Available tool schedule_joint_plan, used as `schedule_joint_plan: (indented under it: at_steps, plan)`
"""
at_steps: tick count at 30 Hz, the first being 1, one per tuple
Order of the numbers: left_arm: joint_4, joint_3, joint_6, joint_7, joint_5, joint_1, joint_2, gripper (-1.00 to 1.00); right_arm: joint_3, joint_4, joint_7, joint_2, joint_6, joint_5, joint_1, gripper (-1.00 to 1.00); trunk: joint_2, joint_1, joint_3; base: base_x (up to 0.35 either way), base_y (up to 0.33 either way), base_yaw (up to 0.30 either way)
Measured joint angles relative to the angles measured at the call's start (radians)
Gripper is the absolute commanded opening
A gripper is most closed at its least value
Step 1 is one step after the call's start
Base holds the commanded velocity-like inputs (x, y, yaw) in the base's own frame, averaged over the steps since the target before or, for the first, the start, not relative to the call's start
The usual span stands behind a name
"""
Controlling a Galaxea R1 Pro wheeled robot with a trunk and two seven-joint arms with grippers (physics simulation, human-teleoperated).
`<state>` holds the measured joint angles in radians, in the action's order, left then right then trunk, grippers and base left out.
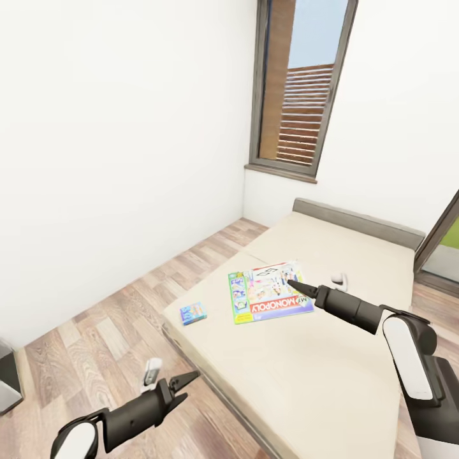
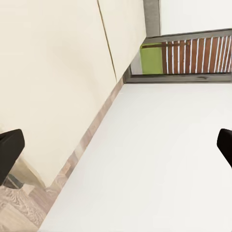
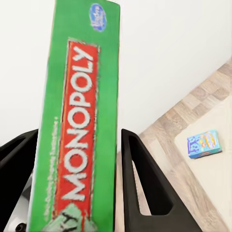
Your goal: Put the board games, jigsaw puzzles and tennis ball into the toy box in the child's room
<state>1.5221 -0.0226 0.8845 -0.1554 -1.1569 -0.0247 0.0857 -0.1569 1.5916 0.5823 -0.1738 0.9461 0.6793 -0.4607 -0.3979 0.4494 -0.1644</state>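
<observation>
The right gripper [image 3: 77,183] has its jaws closed on the green edge of the Monopoly box [image 3: 79,121], one dark finger [image 3: 140,183] on each side of the red-and-white lettering. From across the room, the box [image 1: 271,292] appears tilted, with its near right corner raised at the gripper [image 1: 294,285] and the rest low over the bed [image 1: 299,357], around the middle of the mattress toward its left edge. Whether the far corner still touches the mattress I cannot tell.

A small blue box [image 1: 193,313] lies flat at the near left corner of the bed, well apart from the Monopoly box; it also shows beyond the right jaws [image 3: 205,143], close to the mattress edge above the wood floor [image 1: 95,344].

The left gripper [image 1: 183,386] hangs low over the floor beside the bed's left edge, its jaws spread apart and holding nothing. Its finger [image 2: 9,154] tips frame the beige side of the bed and a white wall [image 2: 159,159].

A tall window [image 1: 299,83] stands in the corner behind the grey headboard [image 1: 357,220].
</observation>
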Motion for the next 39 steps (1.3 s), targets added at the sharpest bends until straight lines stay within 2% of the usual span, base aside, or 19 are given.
schedule_joint_plan:
  at_steps: [2, 7, 27, 39]
  plan:
    - [0.0, -0.004, 0.0, 0.0, 0.014, 0.0, 0.0, 1.0, 0.003, 0.0, 0.0, 0.0, -0.004, -0.001, 0.0, -1.0, 0.0, 0.0, 0.0, 0.0, 0.307, 0.036]
    - [-0.001, -0.005, 0.0, 0.001, 0.02, 0.0, 0.0, 1.0, 0.005, -0.001, 0.001, 0.0, -0.006, -0.002, 0.001, -1.0, 0.0, 0.0, 0.0, 0.0, 0.318, 0.021]
    - [-0.001, -0.006, 0.0, 0.0, 0.024, -0.001, 0.0, 1.0, -0.003, -0.003, 0.004, -0.002, -0.009, 0.0, 0.002, -1.0, 0.0, 0.0, 0.002, 0.0, 0.326, 0.011]
    - [0.0, -0.007, 0.0, -0.012, 0.018, 0.0, 0.0, 1.0, -0.004, -0.003, 0.0, -0.002, -0.008, 0.0, 0.0, -1.0, 0.0, 0.0, 0.005, 0.0, 0.092, 0.214]
